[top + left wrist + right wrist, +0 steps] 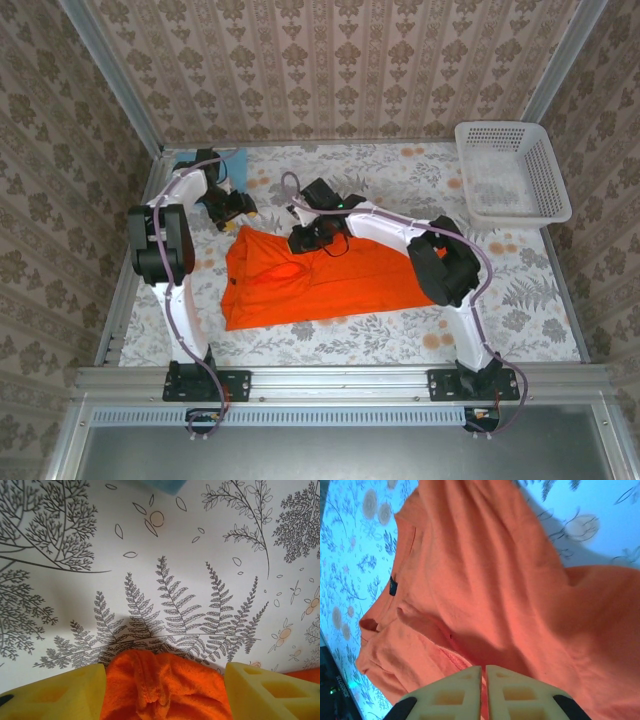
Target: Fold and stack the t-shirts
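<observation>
The orange t-shirt [330, 285] lies spread across the middle of the table [400, 335] — the right gripper [483, 680] pinches a fold at its far edge, the left gripper [162, 695] is open around a bunched corner — the sky-blue t-shirt [235, 158] sits at the far left

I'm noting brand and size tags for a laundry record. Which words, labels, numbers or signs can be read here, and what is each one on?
Nothing can be quoted.
On the orange t-shirt, the dark neck label is too small to read.
On the dark edge beside the table, in the right wrist view, the pale lettering is too blurred to read.
The tablecloth has fern and flower prints, no text.
</observation>
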Tool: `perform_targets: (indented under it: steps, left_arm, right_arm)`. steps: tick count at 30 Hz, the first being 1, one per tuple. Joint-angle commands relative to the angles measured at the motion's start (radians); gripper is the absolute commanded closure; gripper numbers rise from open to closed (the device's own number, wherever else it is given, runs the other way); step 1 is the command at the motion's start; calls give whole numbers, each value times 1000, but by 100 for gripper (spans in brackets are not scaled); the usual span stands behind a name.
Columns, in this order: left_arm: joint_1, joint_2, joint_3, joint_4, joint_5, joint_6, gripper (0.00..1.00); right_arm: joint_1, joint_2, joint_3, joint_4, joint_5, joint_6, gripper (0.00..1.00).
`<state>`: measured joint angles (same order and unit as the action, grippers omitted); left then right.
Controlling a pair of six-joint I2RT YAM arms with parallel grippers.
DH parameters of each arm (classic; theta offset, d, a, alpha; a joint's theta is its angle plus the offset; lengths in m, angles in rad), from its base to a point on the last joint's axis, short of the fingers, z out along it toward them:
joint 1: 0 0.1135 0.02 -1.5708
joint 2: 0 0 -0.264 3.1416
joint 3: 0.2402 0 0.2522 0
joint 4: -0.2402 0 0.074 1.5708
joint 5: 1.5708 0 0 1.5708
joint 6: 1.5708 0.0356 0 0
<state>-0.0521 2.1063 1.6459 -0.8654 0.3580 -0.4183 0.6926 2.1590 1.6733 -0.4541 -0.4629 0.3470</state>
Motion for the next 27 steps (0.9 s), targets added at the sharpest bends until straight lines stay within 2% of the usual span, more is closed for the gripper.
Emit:
perform_targets:
  steps: [1, 13, 22, 27]
  left_arm:
    - [-6, 31, 17, -29, 33, -3, 35]
    - [-2, 5, -18, -15, 38, -12, 37]
    - [-3, -11, -39, -2, 40, -6, 37]
    - [-4, -18, -46, 6, 45, -6, 37]
  right_arm:
    - [4, 53, 63, -115, -47, -9, 88]
    - [42, 131, 154, -229, -59, -74, 91]
    - [55, 117, 102, -275, -64, -120, 92]
    - [49, 66, 52, -244, -34, -103, 86]
